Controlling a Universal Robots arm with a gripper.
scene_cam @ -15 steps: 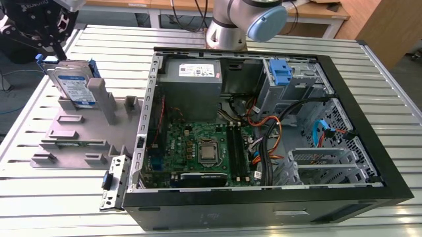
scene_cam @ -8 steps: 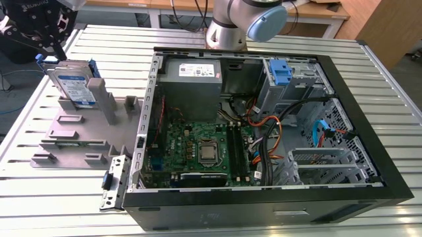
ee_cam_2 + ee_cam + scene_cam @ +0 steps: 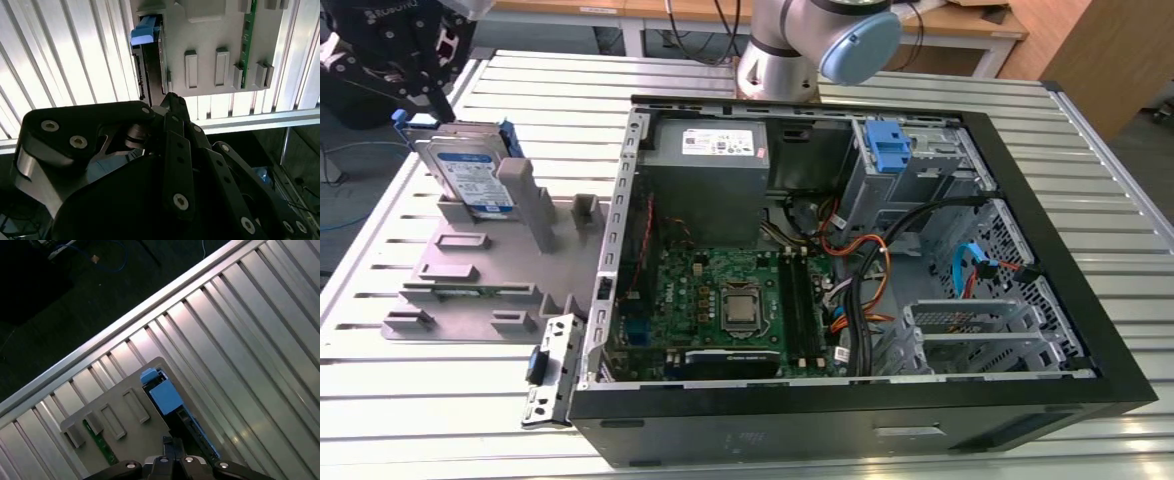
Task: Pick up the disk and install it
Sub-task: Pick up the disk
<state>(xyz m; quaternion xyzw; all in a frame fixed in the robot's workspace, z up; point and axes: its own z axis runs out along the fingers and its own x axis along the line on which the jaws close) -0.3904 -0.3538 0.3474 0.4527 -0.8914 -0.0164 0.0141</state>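
- The tool (image 3: 424, 106) hangs with its fingertips drawn together and nothing between them, as both wrist views suggest.
- Just below its tips stands the disk (image 3: 470, 175), upright on edge; in the second wrist view its thin edge (image 3: 149, 72) runs away from the tips.
- The disk sits in a slot of the grey fixture (image 3: 480, 250), not yet lifted.
- The step in hand looks like the approach for the pick-up.
- As I judge it, a grasp calls for the jaws to part wider than the disk and straddle its top edge squarely.
- The open case (image 3: 1067, 300) lies well off to the tool's side on the worktop (image 3: 440, 400).
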